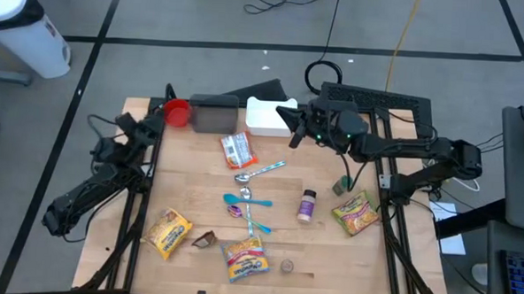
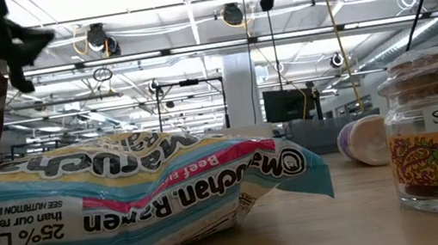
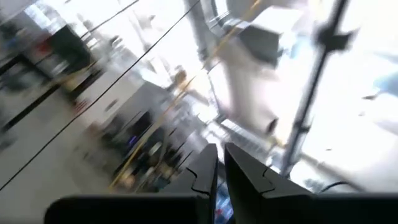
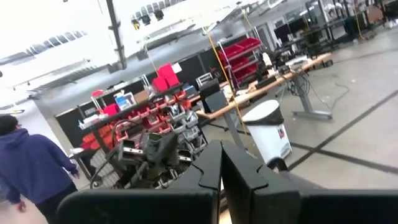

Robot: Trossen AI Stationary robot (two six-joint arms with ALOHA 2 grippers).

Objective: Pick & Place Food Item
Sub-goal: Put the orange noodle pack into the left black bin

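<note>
Both grippers idle, fingers closed on nothing: left gripper [image 1: 169, 94] raised at the worktop's [image 1: 190, 162] back-left corner, right gripper [image 1: 281, 110] above the white rectangular tray [image 1: 265, 117]. Orange-and-white foil snack packet [image 1: 237, 150] lies ungrasped near it.

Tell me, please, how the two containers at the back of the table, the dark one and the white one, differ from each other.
The dark container is grey-black, while the white container is bright white. The dark container sits beside the red cup; the white container sits on its other side, nearer the right gripper. The right gripper overlaps the white container's corner in the high view; nothing overlaps the dark one. Both are rectangular, similar in size, side by side.
</note>
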